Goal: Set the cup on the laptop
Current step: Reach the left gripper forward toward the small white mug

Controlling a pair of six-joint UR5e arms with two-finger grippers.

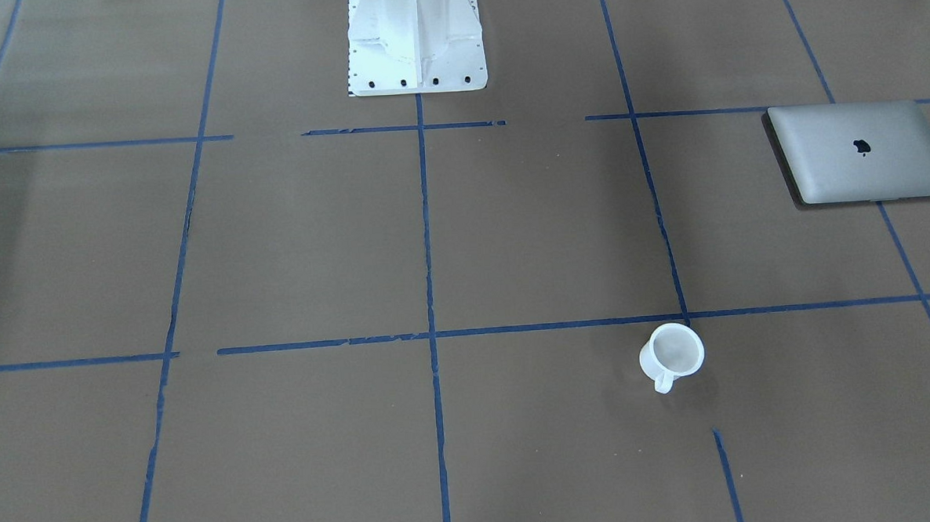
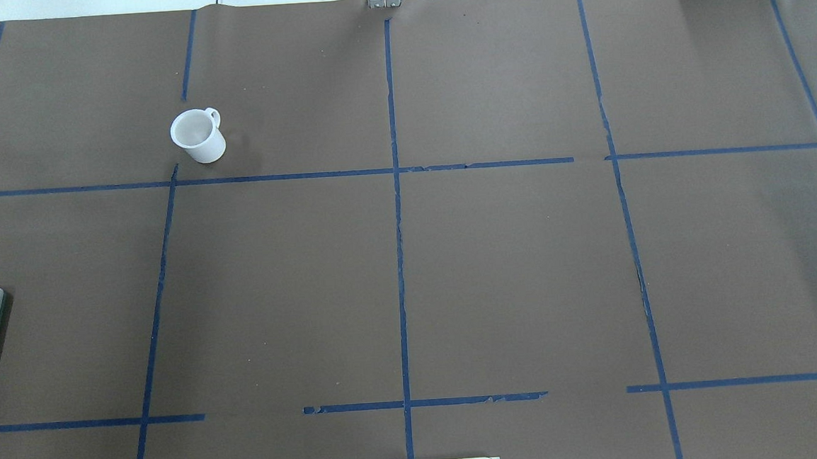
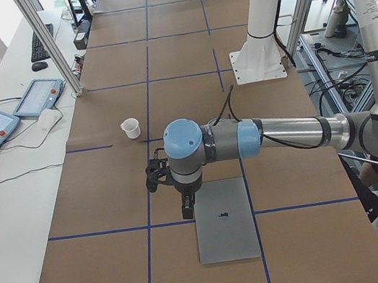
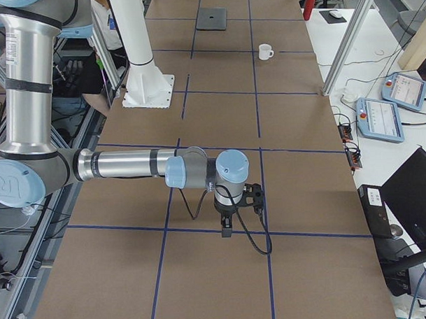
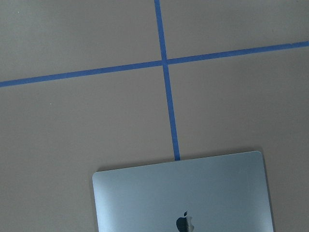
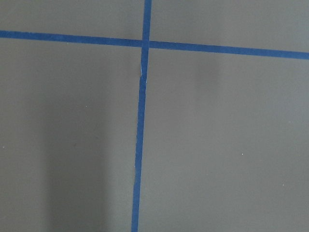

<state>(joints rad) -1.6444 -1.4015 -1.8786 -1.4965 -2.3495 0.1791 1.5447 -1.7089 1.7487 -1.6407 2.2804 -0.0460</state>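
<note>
Exterior left view: left gripper hangs just beside the laptop, with the cup upright on the table, well apart from its jaws (open or closed, cannot tell). Right gripper is far from both, its jaw state also unclear.

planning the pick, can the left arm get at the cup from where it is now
Likely yes. The cup stands upright and alone on the robot's left half of the table. The left gripper hangs by the laptop, with only bare paper between it and the cup, though the stretch looks long.
</note>
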